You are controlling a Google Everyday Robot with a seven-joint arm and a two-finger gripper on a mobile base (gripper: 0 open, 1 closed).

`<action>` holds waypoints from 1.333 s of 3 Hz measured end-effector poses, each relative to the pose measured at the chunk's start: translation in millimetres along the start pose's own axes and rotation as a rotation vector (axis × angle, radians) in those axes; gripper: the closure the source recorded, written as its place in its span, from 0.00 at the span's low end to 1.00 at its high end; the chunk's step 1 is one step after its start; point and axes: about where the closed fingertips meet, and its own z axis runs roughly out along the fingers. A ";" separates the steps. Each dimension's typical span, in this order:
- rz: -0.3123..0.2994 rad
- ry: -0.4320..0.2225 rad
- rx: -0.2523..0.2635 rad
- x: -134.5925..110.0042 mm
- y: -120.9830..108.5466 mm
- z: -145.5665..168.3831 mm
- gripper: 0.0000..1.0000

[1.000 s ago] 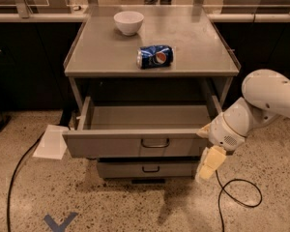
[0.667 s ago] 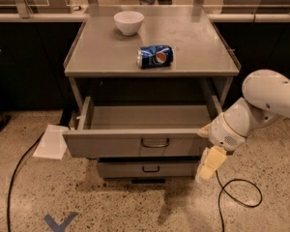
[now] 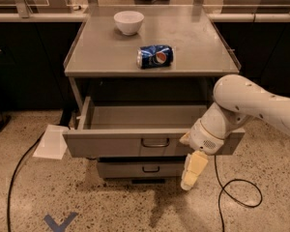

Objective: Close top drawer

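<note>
The top drawer (image 3: 116,144) of the grey metal cabinet stands pulled out. Its long shallow tray is open and looks empty, and its flat front panel has a small dark wire handle (image 3: 155,142) at centre. My gripper (image 3: 192,170) hangs from the white arm in front of the right part of the drawer front, just right of the handle, and reaches below the panel's lower edge. The arm's wrist covers part of the right half of the front panel.
A narrower lower drawer front (image 3: 135,169) sits under the top drawer. On the cabinet top lie a white bowl (image 3: 128,21) and a tipped blue Pepsi can (image 3: 155,56). A white paper (image 3: 51,142) and black cables (image 3: 232,187) lie on the floor.
My arm and gripper have moved a little left, now overlapping the right part of the drawer front. The drawer stays pulled out about as far as before.
</note>
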 end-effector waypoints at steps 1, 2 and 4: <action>-0.002 0.020 -0.009 -3.5 -8.8 8.6 0.00; 0.021 0.025 0.039 -1.4 -32.7 -3.7 0.00; 0.015 0.036 0.092 -11.2 -62.3 -21.6 0.00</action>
